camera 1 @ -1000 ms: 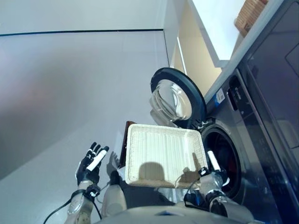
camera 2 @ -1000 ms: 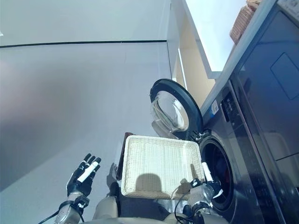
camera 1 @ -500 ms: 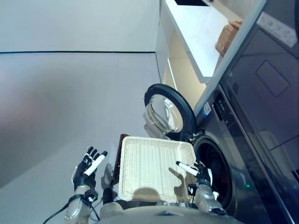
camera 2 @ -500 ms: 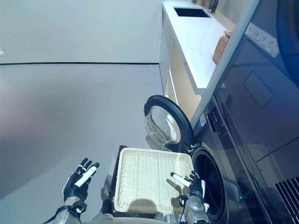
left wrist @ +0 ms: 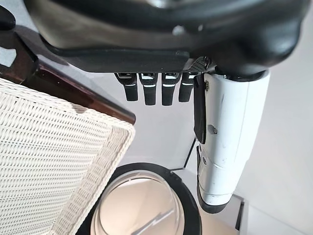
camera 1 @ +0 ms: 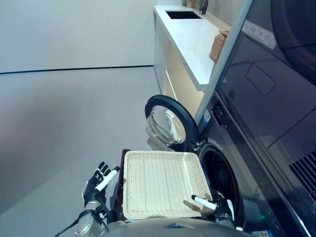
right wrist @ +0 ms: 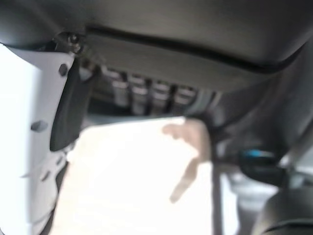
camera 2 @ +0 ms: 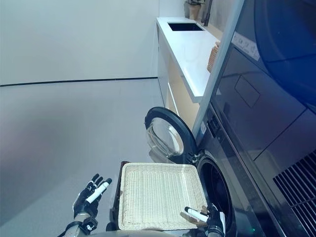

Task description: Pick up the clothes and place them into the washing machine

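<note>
Beside the white basket [camera 1: 160, 183], left hand [camera 1: 97, 181] spread; right hand [camera 1: 220, 210] seemingly likewise

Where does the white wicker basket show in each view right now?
Left eye: basket, lower middle.
Right eye: lower middle.
Left wrist: a corner beside the left hand.
Right wrist: a pale blur past the right hand, probably the basket.
Shared landmark: washer door, open beyond the basket.

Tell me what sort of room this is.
Probably a home laundry or utility room: a front-loading washing machine with its round door open, a white wicker basket, and a white counter with a sink.
</note>
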You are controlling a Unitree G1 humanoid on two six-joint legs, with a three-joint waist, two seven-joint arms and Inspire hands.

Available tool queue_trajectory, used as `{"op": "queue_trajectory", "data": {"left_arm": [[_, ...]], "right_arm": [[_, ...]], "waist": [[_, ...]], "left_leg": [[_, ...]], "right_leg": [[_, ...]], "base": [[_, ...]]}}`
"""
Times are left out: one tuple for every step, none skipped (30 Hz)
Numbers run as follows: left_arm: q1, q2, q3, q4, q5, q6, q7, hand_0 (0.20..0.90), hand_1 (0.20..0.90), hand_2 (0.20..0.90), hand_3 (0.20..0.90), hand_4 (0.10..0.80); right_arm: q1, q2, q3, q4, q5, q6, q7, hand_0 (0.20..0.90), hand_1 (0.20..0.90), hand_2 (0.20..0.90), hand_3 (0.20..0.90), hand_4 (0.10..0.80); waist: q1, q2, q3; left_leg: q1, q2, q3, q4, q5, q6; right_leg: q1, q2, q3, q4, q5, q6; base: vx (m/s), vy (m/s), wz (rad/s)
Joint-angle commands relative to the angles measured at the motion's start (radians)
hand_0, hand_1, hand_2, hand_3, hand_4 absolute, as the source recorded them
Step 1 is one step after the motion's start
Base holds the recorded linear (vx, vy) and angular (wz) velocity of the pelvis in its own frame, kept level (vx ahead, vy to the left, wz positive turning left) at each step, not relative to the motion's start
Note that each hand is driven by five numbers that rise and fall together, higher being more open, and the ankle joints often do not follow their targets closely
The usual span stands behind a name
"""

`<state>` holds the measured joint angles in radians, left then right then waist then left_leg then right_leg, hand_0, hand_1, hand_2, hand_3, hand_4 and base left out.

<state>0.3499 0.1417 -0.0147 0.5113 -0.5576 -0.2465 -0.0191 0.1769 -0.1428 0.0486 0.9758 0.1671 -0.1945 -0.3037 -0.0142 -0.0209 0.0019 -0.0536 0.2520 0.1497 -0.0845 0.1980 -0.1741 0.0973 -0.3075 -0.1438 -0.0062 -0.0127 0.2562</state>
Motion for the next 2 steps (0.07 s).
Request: {"op": "queue_trajectory", "data": {"left_arm": [[-0.055,0.021,0.025,-0.091,0.023,-0.088,-0.003,0.900,0.900,0.900,0.900,0.800],[-0.056,0.021,0.023,-0.088,0.027,-0.088,-0.003,0.900,0.900,0.900,0.900,0.800]], "right_arm": [[-0.099,0.000,-0.015,-0.081,0.002,-0.061,-0.020,0.900,0.900,0.900,0.900,0.800],[-0.102,0.000,-0.016,-0.079,0.001,-0.060,-0.023,0.900,0.900,0.900,0.900,0.800]], "waist": [[0.012,-0.011,0.022],[0.013,-0.011,0.021]], "left_leg": [[0.049,0.068,0.005,0.111,-0.117,-0.034],[0.048,0.068,0.004,0.111,-0.116,-0.034]], "right_leg": [[-0.058,-0.071,-0.018,-0.013,0.151,0.006],[-0.057,-0.072,-0.018,-0.013,0.151,0.006]], "base": [[0.000,0.000,0.00],[0.000,0.000,0.00]]}}
